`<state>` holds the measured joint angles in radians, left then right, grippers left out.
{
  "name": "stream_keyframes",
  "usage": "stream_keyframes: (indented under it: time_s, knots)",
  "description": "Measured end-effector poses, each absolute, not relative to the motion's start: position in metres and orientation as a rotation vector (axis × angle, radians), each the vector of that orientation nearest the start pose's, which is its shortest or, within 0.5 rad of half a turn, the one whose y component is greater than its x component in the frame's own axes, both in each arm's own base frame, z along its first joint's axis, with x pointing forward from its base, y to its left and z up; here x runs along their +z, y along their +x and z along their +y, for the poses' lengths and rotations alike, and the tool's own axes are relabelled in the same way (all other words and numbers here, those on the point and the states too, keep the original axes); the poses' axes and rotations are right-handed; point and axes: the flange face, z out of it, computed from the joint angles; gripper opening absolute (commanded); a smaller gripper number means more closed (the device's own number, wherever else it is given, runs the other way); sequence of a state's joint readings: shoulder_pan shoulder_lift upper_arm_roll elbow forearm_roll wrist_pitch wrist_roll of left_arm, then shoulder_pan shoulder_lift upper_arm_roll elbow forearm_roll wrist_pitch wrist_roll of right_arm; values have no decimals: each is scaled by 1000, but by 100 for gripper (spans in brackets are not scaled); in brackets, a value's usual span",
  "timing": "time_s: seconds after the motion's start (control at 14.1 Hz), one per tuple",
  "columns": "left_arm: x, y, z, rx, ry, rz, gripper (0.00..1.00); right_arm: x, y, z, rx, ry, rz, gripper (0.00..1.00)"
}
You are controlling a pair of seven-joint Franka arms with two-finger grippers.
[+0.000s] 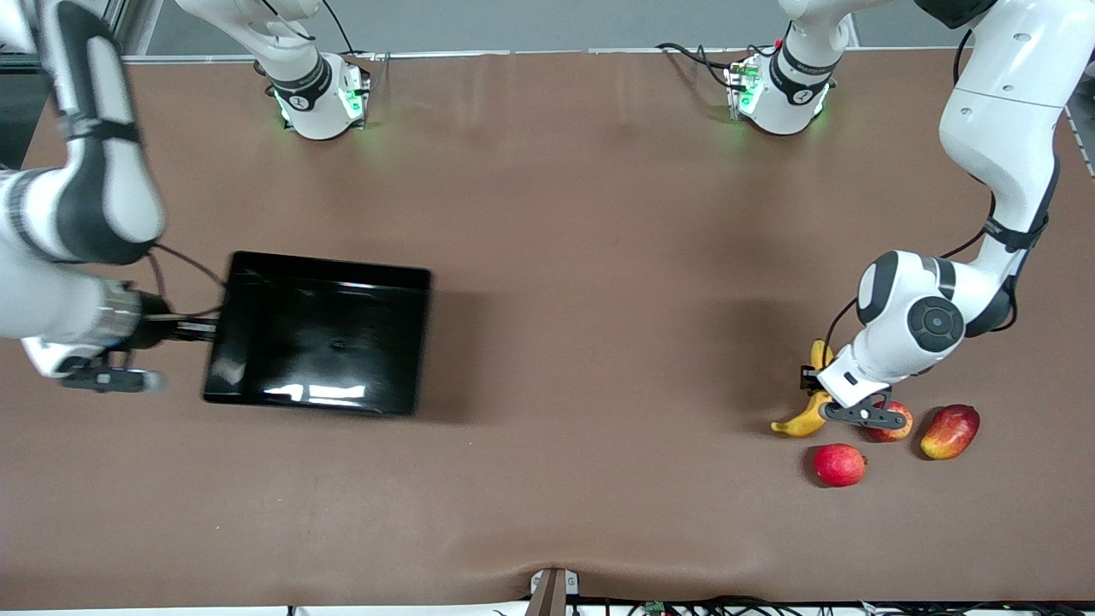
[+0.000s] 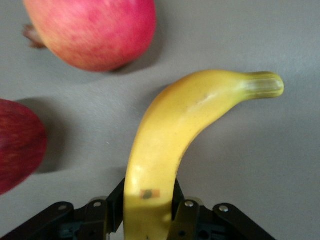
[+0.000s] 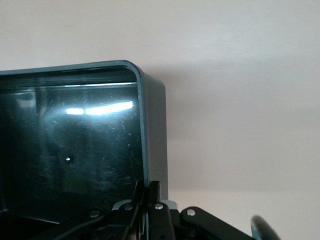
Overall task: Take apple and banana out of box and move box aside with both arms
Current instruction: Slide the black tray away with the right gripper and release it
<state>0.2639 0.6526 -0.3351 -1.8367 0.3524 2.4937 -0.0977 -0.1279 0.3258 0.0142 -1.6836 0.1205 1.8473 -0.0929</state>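
The yellow banana (image 1: 797, 421) lies on the table at the left arm's end, among the other fruit. My left gripper (image 1: 819, 387) is down on it, its fingers pressed against both sides of the banana (image 2: 170, 135) in the left wrist view (image 2: 148, 202). The small red apple (image 1: 896, 425) lies beside the banana, partly hidden under the left hand; it shows at the frame's edge (image 2: 17, 147). The glossy black box (image 1: 316, 335) is at the right arm's end. My right gripper (image 1: 216, 329) is shut on its end wall (image 3: 150, 150), one finger inside and one outside (image 3: 151, 189).
A plain red round fruit (image 1: 838, 464) lies nearer the front camera than the apple and shows in the left wrist view (image 2: 95, 30). An oval red-yellow mango (image 1: 949, 430) lies beside the apple. Brown table (image 1: 599, 257) stretches between box and fruit.
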Motion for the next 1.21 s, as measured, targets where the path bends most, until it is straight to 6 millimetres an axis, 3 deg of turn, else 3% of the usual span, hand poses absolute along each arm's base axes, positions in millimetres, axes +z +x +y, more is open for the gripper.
stream_keyframes:
  time_s: [0.07, 0.21, 0.5, 0.57, 0.71, 0.99, 1.06, 1.21]
  knots:
    - [190, 647, -34, -87, -3115, 283, 0, 385, 621, -98, 207, -2992, 66, 0]
    - [187, 646, -33, -83, -3115, 279, 0, 357, 605, -148, 154, -2993, 25, 0]
    - [186, 647, -24, -84, -3101, 281, 3, 292, 565, -202, 110, -3002, 6, 0]
    - [186, 647, -20, -83, -3101, 275, 20, 280, 558, -205, 115, -3002, 16, 1]
    - [184, 646, -16, -79, -3102, 269, 100, 270, 552, -206, 119, -3003, 24, 99]
    - [190, 654, -13, -118, -3102, 260, 100, 281, 557, -199, 161, -2980, -12, 100]
    - [197, 658, -13, -140, -3100, 258, 100, 296, 565, -197, 170, -2971, -34, 100]
    - [218, 665, -14, -184, -3089, 260, 100, 357, 598, -182, 141, -2964, -127, 100]
